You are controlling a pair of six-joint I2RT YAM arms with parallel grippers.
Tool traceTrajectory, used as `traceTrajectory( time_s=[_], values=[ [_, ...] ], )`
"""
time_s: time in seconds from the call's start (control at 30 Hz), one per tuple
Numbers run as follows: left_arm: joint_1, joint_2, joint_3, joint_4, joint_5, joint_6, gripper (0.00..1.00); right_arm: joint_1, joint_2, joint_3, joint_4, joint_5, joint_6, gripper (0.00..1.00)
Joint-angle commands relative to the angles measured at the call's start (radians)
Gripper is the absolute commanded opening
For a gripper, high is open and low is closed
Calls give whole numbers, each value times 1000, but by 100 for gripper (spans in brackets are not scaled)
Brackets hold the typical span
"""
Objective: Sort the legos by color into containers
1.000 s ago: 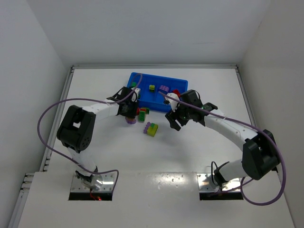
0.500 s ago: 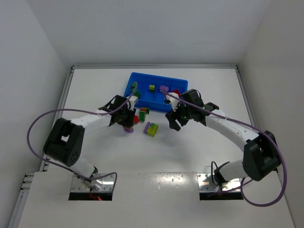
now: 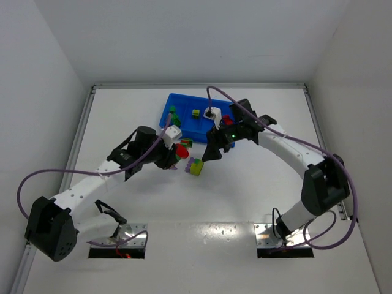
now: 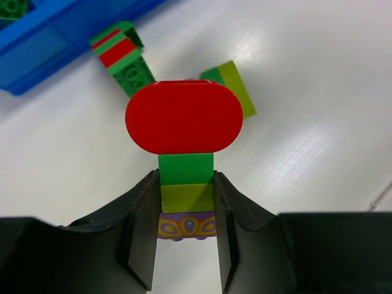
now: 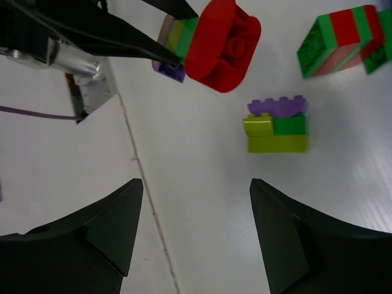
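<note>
The left gripper (image 4: pixel 185 190) pinches a stacked plastic brick cluster (image 4: pixel 184 116), red oval brick on top, just in front of the bright blue rectangular plastic tray (image 3: pixel 185 126). Beside it, a purple, green and yellow-green brick cluster (image 5: pixel 277 127) lies on the white table (image 3: pixel 245 196). Above that, the right gripper (image 5: pixel 196 187) has its fingers spread.

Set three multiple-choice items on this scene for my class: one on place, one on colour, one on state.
1. Where is the red-topped cluster? A in the tray; B between the fingers of the left gripper; C in the right gripper.
2. Its rounded brick is: A red; B blue; C white.
3. The right gripper is: A open, empty; B shut on a brick; C gripping the tray.
Answers: B, both fingers clamp it, clear of the tray; A, plainly red; A, fingers apart, nothing between.
</note>
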Motion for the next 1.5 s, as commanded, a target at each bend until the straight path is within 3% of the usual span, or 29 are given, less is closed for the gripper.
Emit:
traceTrajectory(
  time_s=[0.0,0.13,0.23,0.4,0.87,1.33,1.4,1.47],
  values=[
    [-35,-20,0,-9,35,30,4,-2,41,65,-6,-147,64,72],
    [-57,-42,31,-20,45,10,4,-11,123,157,-31,-159,78,76],
    [-66,-54,42,-30,55,1,4,-23,185,199,-63,-203,78,89],
    [-75,-65,53,-40,55,1,4,-33,249,236,-95,-260,78,90],
    [-94,-45,105,-40,66,-18,4,-23,352,325,-115,-407,96,90],
    [-94,-26,125,-30,84,-36,4,13,415,365,-106,-423,115,90],
    [-103,-26,125,-30,84,-36,4,23,427,378,-106,-433,125,78],
    [-103,-26,125,-30,84,-36,4,32,436,378,-106,-443,125,73]
  ],
)
